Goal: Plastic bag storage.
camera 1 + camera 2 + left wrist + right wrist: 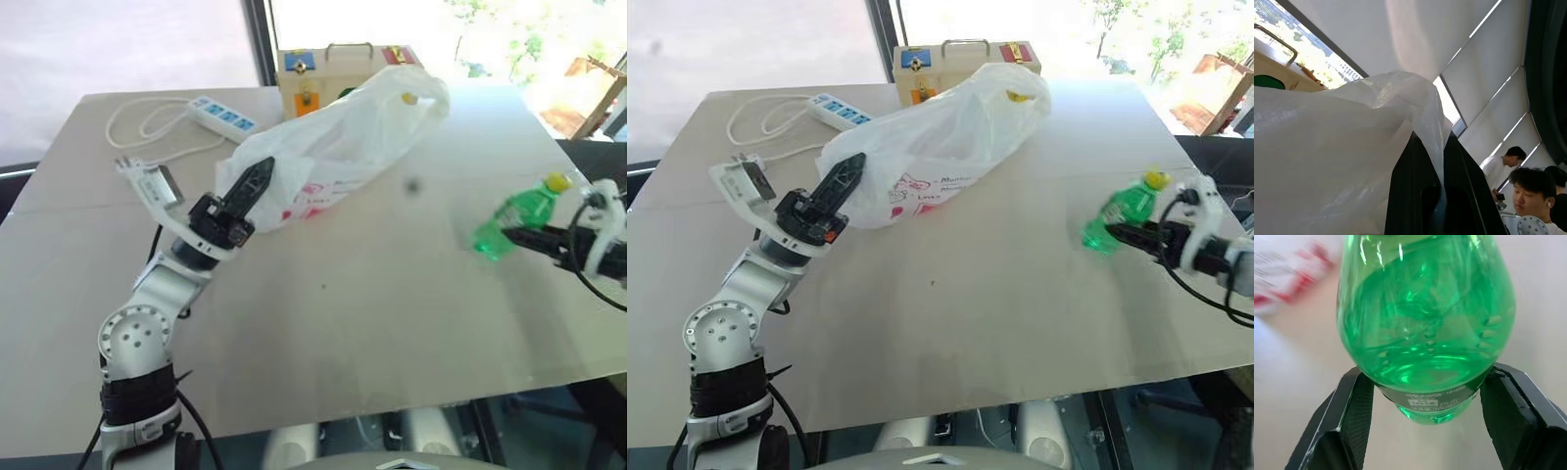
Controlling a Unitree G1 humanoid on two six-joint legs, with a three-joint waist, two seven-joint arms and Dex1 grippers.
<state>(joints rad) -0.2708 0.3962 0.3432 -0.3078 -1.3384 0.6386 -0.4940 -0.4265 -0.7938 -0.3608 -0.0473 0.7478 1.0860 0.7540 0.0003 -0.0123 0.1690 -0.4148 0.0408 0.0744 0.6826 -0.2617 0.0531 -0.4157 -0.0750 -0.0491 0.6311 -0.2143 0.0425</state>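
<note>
Meanwhile, the thin translucent white plastic bag is pinched in the closed left gripper, while a green plastic bottle is bracketed by the right gripper's black fingers.

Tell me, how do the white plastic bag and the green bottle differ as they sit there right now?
The plastic bag is white, soft and crumpled, with red print; the green bottle is clear, rigid and smooth, with a yellow cap. The bag is far larger than the bottle. The bag sprawls across the table towards the wooden box, while the bottle is tilted near the table's right edge. Shared: each sits between a gripper's fingers, the bag in the left gripper, the bottle in the right gripper.
</note>
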